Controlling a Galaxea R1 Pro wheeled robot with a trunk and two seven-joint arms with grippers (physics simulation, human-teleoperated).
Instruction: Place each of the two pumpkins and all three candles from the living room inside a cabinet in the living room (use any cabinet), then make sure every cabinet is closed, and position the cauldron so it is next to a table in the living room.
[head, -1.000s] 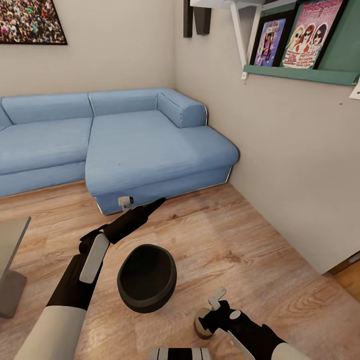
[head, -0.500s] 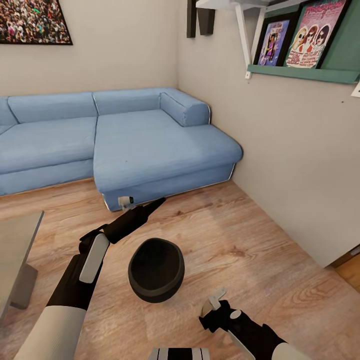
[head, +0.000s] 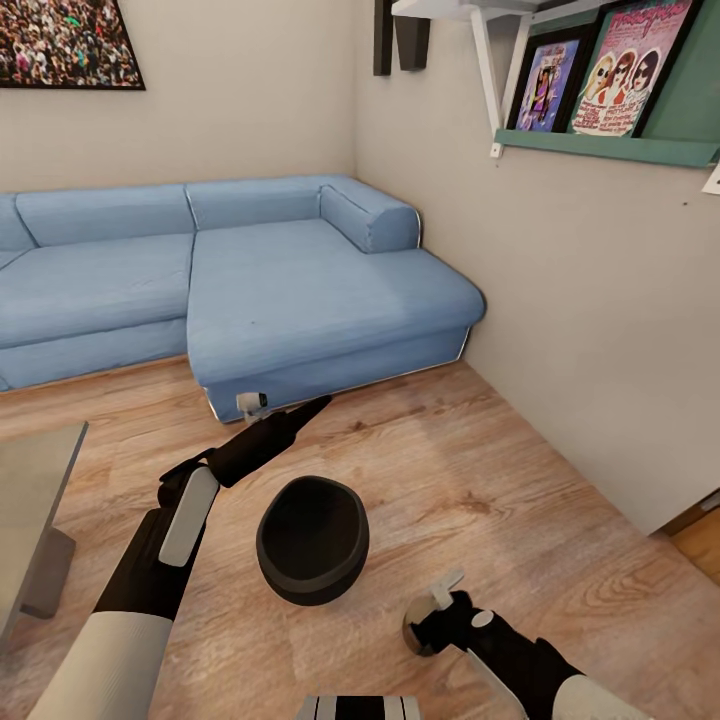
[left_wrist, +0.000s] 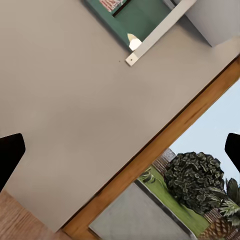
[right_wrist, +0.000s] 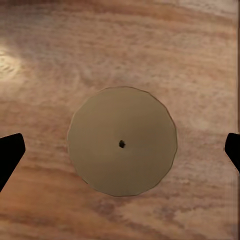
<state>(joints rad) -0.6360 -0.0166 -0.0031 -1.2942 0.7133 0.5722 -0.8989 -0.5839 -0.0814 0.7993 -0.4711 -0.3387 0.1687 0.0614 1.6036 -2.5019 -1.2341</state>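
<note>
A black cauldron (head: 313, 540) sits open-mouthed on the wood floor in front of me. To its right, one candle (head: 408, 636) stands on the floor. Its pale round top (right_wrist: 122, 142) lies centred under my right gripper (head: 432, 612), which hangs open just above it, fingertips (right_wrist: 10, 152) wide on either side. My left gripper (head: 316, 403) is open and empty, stretched forward past the cauldron toward the sofa's base; it points at the right-hand wall. The pumpkins and the cabinet are out of view.
A blue corner sofa (head: 300, 290) fills the far side along both walls. A grey table (head: 30, 490) stands at the left edge. The right wall carries a green shelf (head: 610, 148) with framed pictures. A wood-framed window (left_wrist: 200, 165) is low on that wall.
The whole view shifted early on as the camera moved. Since then my right gripper has edged slightly right, over the candle. The left arm and the cauldron stay put.
</note>
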